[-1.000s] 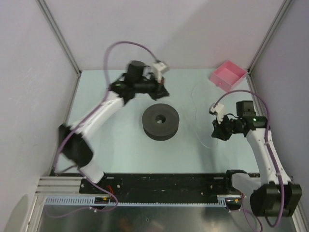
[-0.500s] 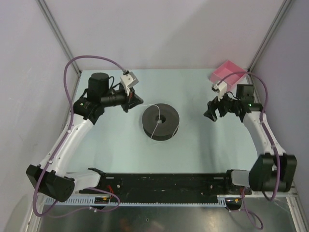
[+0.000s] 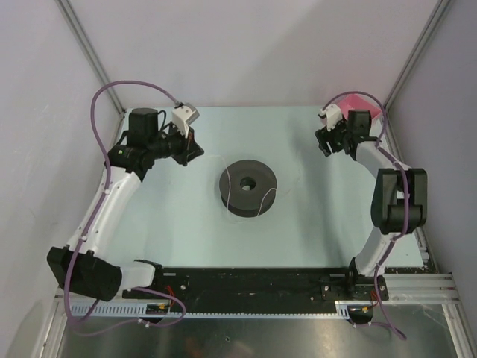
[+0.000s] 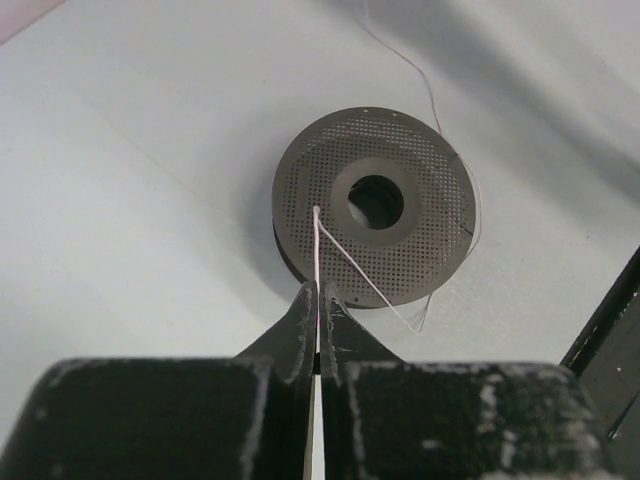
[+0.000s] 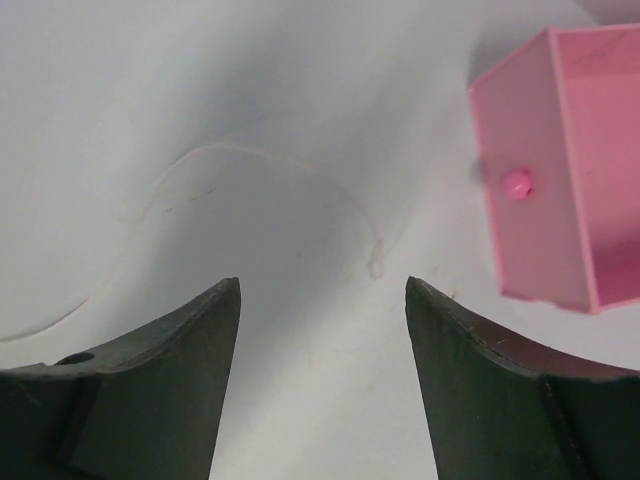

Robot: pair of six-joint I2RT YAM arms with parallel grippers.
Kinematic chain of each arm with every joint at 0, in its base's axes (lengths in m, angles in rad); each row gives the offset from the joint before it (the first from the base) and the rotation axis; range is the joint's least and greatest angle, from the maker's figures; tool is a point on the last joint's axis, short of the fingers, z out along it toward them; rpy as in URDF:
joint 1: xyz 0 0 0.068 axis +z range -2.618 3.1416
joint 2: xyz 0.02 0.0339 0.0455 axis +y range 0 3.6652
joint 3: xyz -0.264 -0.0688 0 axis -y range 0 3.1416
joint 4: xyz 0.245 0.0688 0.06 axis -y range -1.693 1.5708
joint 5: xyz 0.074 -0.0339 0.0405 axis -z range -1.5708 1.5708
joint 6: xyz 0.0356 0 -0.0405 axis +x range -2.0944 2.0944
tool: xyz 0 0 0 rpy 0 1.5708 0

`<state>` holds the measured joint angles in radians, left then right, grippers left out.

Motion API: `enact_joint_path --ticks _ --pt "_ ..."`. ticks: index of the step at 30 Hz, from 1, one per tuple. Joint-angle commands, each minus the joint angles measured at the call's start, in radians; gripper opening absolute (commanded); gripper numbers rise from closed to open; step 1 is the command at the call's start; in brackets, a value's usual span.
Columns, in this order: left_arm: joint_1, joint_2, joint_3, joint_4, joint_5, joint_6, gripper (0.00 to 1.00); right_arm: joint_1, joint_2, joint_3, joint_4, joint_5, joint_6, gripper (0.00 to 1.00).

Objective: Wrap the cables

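We see wire (image 4: 317, 250) pinched in clenched left gripper (image 4: 318, 295) | strand runs straight toward 12 o'clock onto spool (image 4: 300, 190) | right gripper (image 5: 322, 290) spread, empty; loose wire curls on table (image 5: 150, 80) at its 12 o'clock

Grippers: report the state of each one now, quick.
Left gripper: shut on the thin whitish thread-like wire leading to the dark grey perforated spool.
Right gripper: open, holding nothing.
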<state>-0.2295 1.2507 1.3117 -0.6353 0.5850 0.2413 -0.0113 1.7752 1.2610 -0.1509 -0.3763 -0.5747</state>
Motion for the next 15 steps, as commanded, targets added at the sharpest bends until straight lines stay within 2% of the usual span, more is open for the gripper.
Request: enact_joint_path --ticks 1,7,10,15 --pt "0.048 0.052 0.066 -0.011 0.009 -0.083 0.0 0.063 0.121 0.097 0.133 0.222 -0.074 0.7" --pt "0.101 0.102 0.099 -0.013 0.086 -0.114 0.02 0.078 0.268 0.216 0.156 0.36 -0.062 0.65" --pt "0.122 0.13 0.116 -0.012 0.099 -0.134 0.09 0.072 0.325 0.256 0.125 0.374 -0.068 0.63" --pt "0.173 0.178 0.147 -0.013 0.121 -0.18 0.15 0.06 0.364 0.273 0.052 0.346 -0.101 0.59"
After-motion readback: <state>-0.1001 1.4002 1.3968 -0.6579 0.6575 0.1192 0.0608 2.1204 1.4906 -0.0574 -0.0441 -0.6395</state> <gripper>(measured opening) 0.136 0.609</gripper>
